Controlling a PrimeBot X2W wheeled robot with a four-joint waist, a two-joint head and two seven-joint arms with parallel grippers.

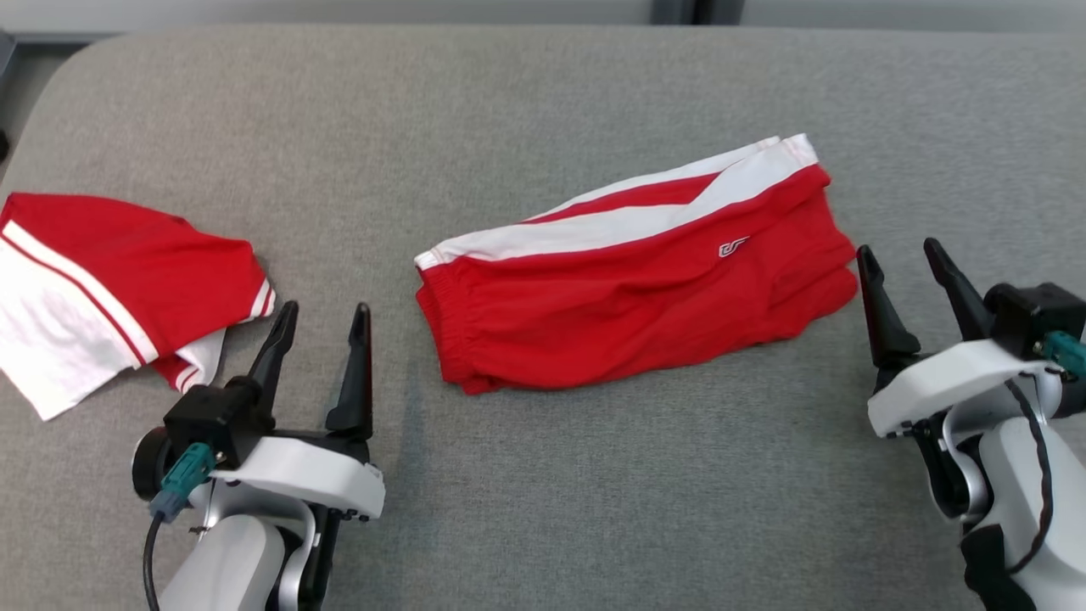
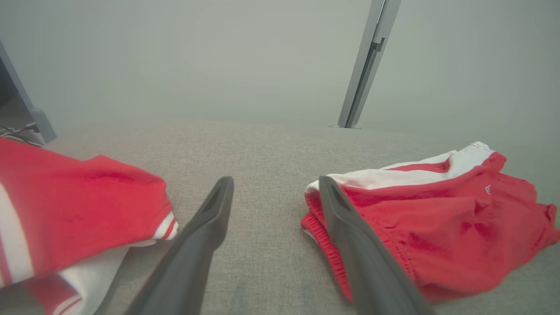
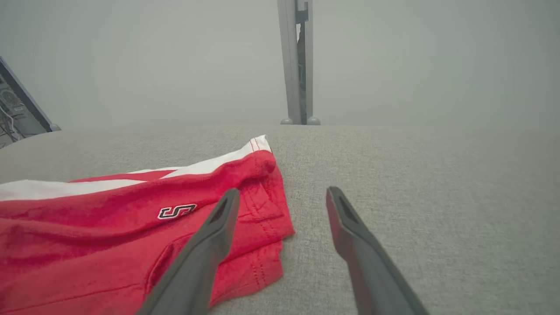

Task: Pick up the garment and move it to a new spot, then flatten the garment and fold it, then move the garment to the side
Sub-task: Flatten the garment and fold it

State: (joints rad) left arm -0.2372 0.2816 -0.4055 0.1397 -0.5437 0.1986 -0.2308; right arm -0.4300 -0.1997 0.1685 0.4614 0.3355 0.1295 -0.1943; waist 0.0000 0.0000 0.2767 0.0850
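— Grey woven cloth covers the table (image 1: 543, 509) from side to side, with a pale wall and a grey post (image 3: 297, 65) beyond its far edge. Where is the garment?

— The red shorts (image 1: 628, 297) lie in the middle of the table, running left to right and a little askew, with a white stripe (image 1: 628, 222) along the far side. The elastic waistband (image 1: 441, 339) is at the left end and the leg hems (image 1: 836, 255) at the right. A second red-and-white garment (image 1: 110, 280) lies apart at the left edge.

— And the grippers?

— Both stand wide and hold nothing. The left gripper (image 1: 326, 307) sits between the two garments, near the waistband but clear of it. The right gripper (image 1: 898, 248) is just beside the hems; whether its inner finger touches the cloth I cannot tell.

— How will the shorts handle?

— Light, thin and limp, I judge. They look doubled over and wrinkled, so they will sag from wherever they are pinched, and the layers may slide apart.

— So where should they be held?

— At the two ends. The gathered waistband offers a thick bite for the left gripper, a hem corner suits the right. Each pinch should catch every layer, or only the top one will lift.
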